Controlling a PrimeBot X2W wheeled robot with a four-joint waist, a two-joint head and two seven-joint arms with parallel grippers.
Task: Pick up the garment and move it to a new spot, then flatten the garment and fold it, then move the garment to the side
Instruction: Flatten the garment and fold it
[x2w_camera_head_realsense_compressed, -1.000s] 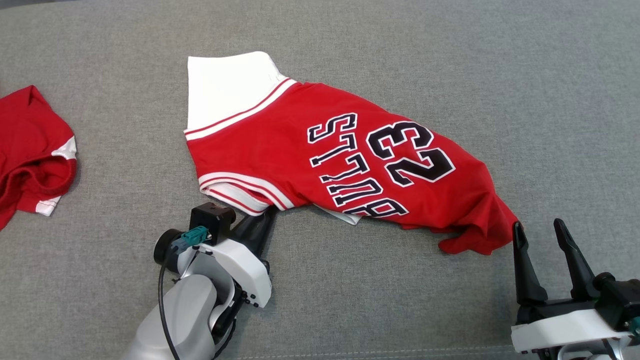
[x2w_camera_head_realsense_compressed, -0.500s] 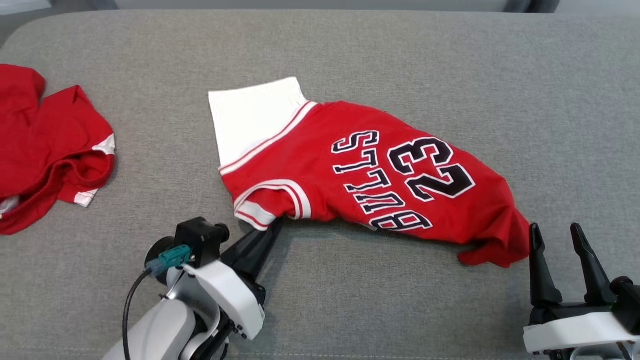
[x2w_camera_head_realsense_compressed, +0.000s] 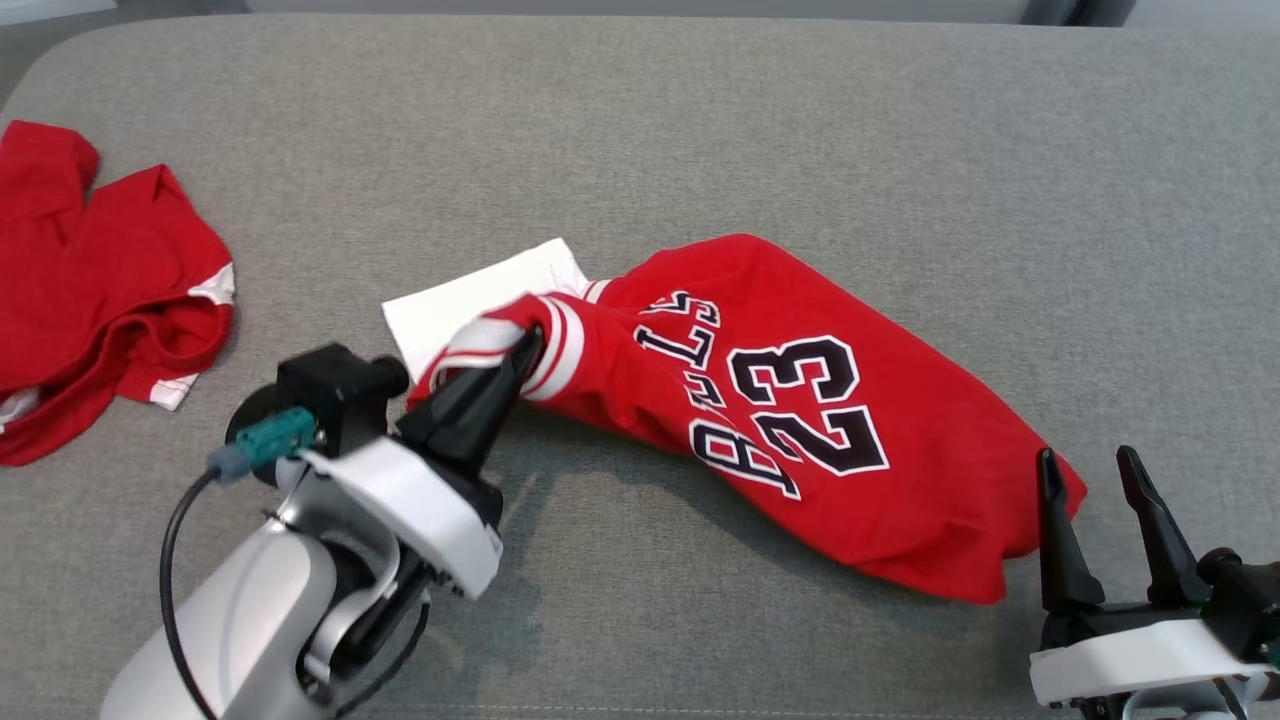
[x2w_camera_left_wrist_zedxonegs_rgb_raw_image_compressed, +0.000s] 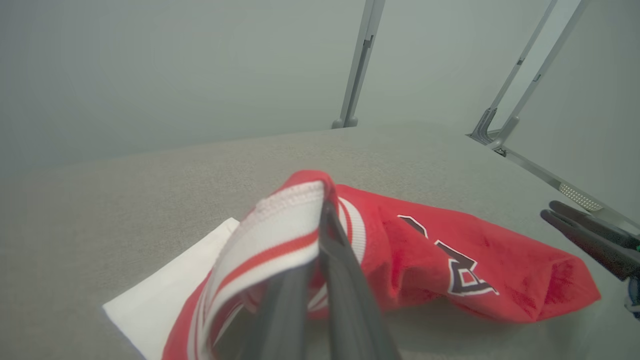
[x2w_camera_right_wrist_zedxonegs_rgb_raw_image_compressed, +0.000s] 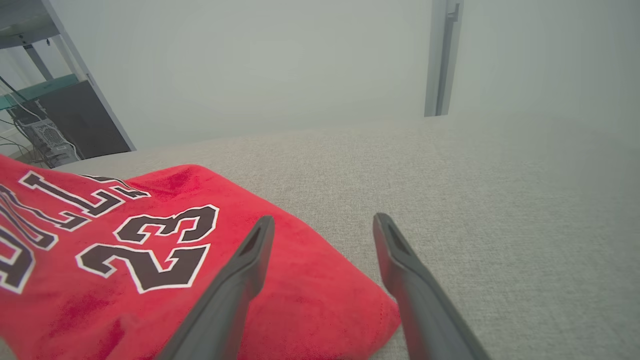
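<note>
The garment (x2w_camera_head_realsense_compressed: 800, 420) is a red jersey with black "BULLS 23" lettering and a white sleeve, lying across the middle of the grey cushion (x2w_camera_head_realsense_compressed: 700, 120). My left gripper (x2w_camera_head_realsense_compressed: 530, 345) is shut on its striped white-and-red trim and lifts that end off the surface; the left wrist view shows the trim (x2w_camera_left_wrist_zedxonegs_rgb_raw_image_compressed: 280, 235) draped over the closed fingers. My right gripper (x2w_camera_head_realsense_compressed: 1085, 470) stands open at the lower right, just beside the jersey's hem corner (x2w_camera_right_wrist_zedxonegs_rgb_raw_image_compressed: 350, 305), with nothing between its fingers (x2w_camera_right_wrist_zedxonegs_rgb_raw_image_compressed: 250, 250).
A second red garment (x2w_camera_head_realsense_compressed: 100, 290) lies crumpled at the cushion's far left edge. Metal frame posts (x2w_camera_left_wrist_zedxonegs_rgb_raw_image_compressed: 357, 65) stand beyond the cushion's far edge. Bare grey cushion stretches behind and to the right of the jersey.
My left gripper closed on the jersey's striped trim and raised it, bunching that end over the white sleeve. The head camera shifted. The right gripper stayed open by the hem.
</note>
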